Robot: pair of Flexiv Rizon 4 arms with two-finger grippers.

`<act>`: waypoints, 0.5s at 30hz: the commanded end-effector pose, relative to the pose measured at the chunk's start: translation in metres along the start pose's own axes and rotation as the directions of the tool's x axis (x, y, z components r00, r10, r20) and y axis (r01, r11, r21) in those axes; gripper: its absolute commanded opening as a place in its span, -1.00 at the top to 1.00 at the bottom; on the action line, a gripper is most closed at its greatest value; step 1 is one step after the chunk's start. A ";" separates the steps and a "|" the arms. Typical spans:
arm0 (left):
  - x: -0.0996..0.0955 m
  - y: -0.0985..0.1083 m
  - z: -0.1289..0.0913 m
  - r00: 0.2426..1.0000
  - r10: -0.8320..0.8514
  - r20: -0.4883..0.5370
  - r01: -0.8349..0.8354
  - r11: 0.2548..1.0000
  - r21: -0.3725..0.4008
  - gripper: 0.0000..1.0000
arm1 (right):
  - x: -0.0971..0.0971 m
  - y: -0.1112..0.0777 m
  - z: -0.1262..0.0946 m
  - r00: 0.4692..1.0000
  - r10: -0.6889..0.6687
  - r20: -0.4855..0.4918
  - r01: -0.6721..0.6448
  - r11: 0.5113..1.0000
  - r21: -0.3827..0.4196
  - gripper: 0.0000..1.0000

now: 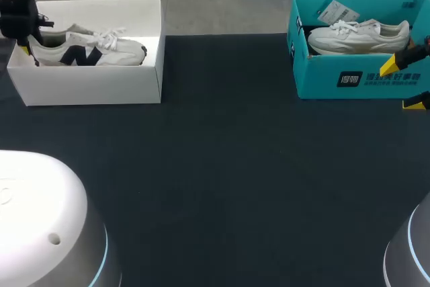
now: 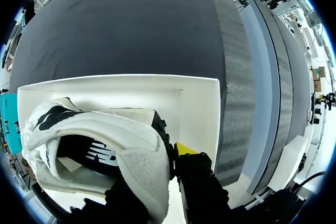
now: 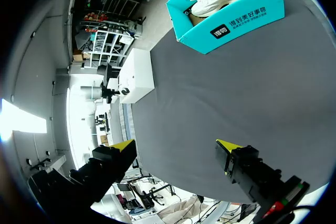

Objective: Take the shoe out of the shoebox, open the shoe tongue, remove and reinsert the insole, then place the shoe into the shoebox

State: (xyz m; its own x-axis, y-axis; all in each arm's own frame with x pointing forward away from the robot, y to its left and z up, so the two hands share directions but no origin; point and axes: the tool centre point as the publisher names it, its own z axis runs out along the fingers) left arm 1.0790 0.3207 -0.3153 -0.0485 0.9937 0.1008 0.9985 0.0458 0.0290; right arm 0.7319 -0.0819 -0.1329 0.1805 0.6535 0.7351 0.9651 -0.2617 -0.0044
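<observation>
White shoe [image 1: 87, 50] — black side letter

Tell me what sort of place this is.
Likely a robot lab workbench: a dark table, a white shoebox whose sneaker the left gripper grips, and a teal shoebox by the open right gripper.

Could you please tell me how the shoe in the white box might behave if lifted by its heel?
The white shoe is gripped only at its padded heel by the left gripper, so the toe would probably sag. The soft collar may squash and slip. Its fabric upper suggests low weight.
</observation>
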 end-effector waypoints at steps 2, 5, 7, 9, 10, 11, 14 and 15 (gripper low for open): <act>0.002 0.001 0.016 1.000 0.006 0.011 -0.006 1.000 0.015 1.00 | 0.000 0.000 0.001 1.000 0.001 0.001 -0.001 1.000 0.000 -1.00; 0.004 -0.001 0.025 1.000 0.012 0.010 -0.013 1.000 0.026 1.00 | 0.000 0.000 0.001 1.000 0.001 0.001 -0.001 1.000 0.000 -1.00; 0.003 -0.001 0.031 1.000 0.011 0.009 -0.011 1.000 0.026 1.00 | 0.000 0.000 0.001 1.000 0.001 0.001 -0.001 1.000 0.000 -1.00; 0.002 0.000 0.037 1.000 0.012 0.018 -0.012 0.999 0.032 1.00 | 0.000 0.000 0.001 1.000 0.001 0.001 -0.001 1.000 0.000 -1.00; 0.001 0.000 0.041 1.000 0.012 0.017 -0.012 0.999 0.032 1.00 | 0.000 0.000 0.001 1.000 0.001 0.001 -0.001 1.000 0.000 -1.00; 0.000 0.001 0.044 1.000 0.013 0.016 -0.013 0.999 0.030 1.00 | 0.000 0.000 0.001 1.000 0.001 0.001 -0.001 1.000 0.000 -1.00; -0.002 0.002 0.052 1.000 0.014 0.016 -0.014 0.999 0.033 1.00 | 0.000 0.000 0.001 1.000 0.001 0.001 -0.001 1.000 0.000 -1.00; -0.002 0.002 0.055 1.000 0.013 0.018 -0.014 0.999 0.038 1.00 | 0.000 0.000 0.001 1.000 0.001 0.001 -0.001 1.000 0.000 -1.00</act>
State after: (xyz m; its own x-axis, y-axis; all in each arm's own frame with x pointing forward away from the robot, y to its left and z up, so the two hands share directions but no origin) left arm 1.0758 0.3241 -0.3627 -0.0359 0.9956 0.0865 0.9993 0.0363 -0.0033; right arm 0.7319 -0.0819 -0.1329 0.1805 0.6535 0.7351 0.9651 -0.2617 -0.0044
